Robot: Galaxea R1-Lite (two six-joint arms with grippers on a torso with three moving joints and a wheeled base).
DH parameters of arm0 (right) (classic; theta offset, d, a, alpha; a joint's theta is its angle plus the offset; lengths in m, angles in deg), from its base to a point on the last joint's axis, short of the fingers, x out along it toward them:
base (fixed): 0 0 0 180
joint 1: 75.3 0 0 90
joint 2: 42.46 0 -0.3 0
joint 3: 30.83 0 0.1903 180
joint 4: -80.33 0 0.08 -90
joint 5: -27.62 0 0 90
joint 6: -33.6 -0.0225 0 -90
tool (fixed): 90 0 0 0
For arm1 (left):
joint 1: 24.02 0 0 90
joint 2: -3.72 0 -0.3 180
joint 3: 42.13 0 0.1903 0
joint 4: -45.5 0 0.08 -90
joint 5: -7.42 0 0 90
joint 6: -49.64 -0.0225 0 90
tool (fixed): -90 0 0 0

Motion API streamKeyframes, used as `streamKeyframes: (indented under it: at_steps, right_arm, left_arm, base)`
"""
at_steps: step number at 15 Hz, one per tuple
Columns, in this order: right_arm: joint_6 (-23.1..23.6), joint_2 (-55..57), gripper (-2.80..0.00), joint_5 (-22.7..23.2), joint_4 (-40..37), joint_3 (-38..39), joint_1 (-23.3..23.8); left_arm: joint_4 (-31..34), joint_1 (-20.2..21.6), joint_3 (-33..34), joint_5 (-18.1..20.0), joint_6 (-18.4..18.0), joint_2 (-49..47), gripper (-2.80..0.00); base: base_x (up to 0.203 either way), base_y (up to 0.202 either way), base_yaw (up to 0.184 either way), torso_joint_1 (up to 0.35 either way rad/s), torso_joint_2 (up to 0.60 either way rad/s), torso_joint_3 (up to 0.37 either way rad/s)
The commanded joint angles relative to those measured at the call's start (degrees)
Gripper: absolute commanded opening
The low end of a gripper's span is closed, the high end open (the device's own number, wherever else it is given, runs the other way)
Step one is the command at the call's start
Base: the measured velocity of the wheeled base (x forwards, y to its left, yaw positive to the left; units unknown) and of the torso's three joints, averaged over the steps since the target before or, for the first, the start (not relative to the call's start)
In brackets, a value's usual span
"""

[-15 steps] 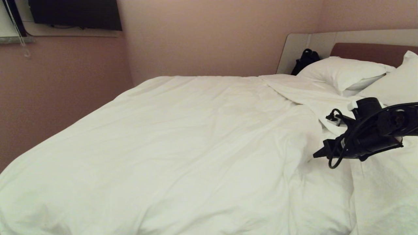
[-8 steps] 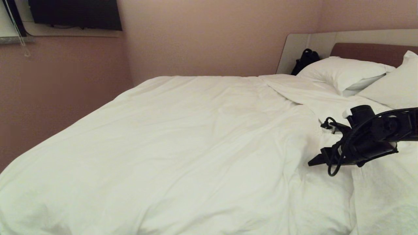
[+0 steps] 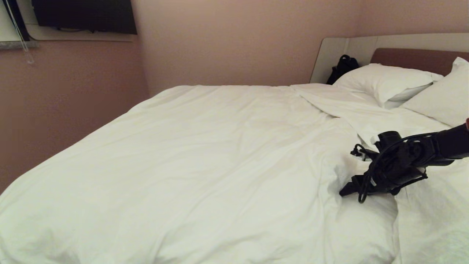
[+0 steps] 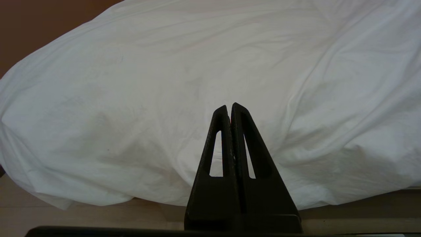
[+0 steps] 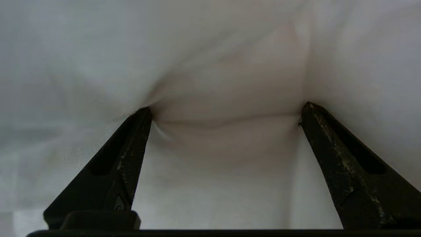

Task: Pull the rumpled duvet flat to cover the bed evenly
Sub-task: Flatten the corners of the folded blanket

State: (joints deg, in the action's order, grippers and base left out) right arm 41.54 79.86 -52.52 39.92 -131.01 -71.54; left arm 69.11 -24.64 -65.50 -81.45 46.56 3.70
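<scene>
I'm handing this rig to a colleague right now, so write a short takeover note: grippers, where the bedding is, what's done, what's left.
Right gripper: jaws wide open, fingertips pressed into a fold of the duvet on the near side of the bed, towards the pillows. Nothing clamped yet.
Left gripper: shut, empty, parked by the duvet's overhanging edge.
Done: most of the duvet lies spread across the bed.
Left: the top edge near the pillows is folded back and bunched beside the right gripper; likely close on that fold and pull it flat towards the headboard.
</scene>
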Motion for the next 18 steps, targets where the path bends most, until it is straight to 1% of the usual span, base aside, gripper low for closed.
streamKeyframes:
  at_steps: [1, 5, 6, 8, 13, 15, 17, 18]
  right_arm:
    - [0.1, 3.9, 0.00, -0.2, 1.9, -0.3, -0.1]
    - [-0.3, 5.7, 0.00, 0.2, 3.7, -0.4, -0.1]
    - [-0.5, 5.8, -2.80, 0.2, 4.2, -0.4, -0.1]
    - [-0.6, 6.0, -2.80, 0.3, 5.4, -0.4, -0.1]
    - [-0.9, 4.0, -2.80, 0.2, 5.1, -0.1, -0.1]
    - [-2.3, 1.3, -2.80, 0.1, 4.5, 0.2, -0.1]
    - [-3.7, -2.4, -2.80, -0.3, 1.2, 0.8, -0.1]
    - [-4.0, -4.4, -2.80, -0.5, -1.7, 1.2, 0.0]
  left_arm:
    - [0.0, 0.0, 0.0, 0.0, 0.0, 0.0, -2.80]
    - [0.0, 0.0, 0.0, 0.0, 0.0, 0.0, -2.80]
    - [0.0, 0.0, 0.0, 0.0, 0.0, 0.0, -2.80]
    - [0.0, 0.0, 0.0, 0.0, 0.0, 0.0, -2.80]
    - [0.0, 0.0, 0.0, 0.0, 0.0, 0.0, -2.80]
    - [0.0, 0.0, 0.0, 0.0, 0.0, 0.0, -2.80]
    - [0.0, 0.0, 0.0, 0.0, 0.0, 0.0, -2.80]
    - [0.0, 0.0, 0.0, 0.0, 0.0, 0.0, -2.80]
  base:
    - [0.000, 0.000, 0.000, 0.000, 0.00, 0.000]
    - [0.000, 0.000, 0.000, 0.000, 0.00, 0.000]
    - [0.000, 0.000, 0.000, 0.000, 0.00, 0.000]
    - [0.000, 0.000, 0.000, 0.000, 0.00, 0.000]
    - [0.000, 0.000, 0.000, 0.000, 0.00, 0.000]
    - [0.000, 0.000, 0.000, 0.000, 0.00, 0.000]
    - [0.000, 0.000, 0.000, 0.000, 0.00, 0.000]
    - [0.000, 0.000, 0.000, 0.000, 0.00, 0.000]
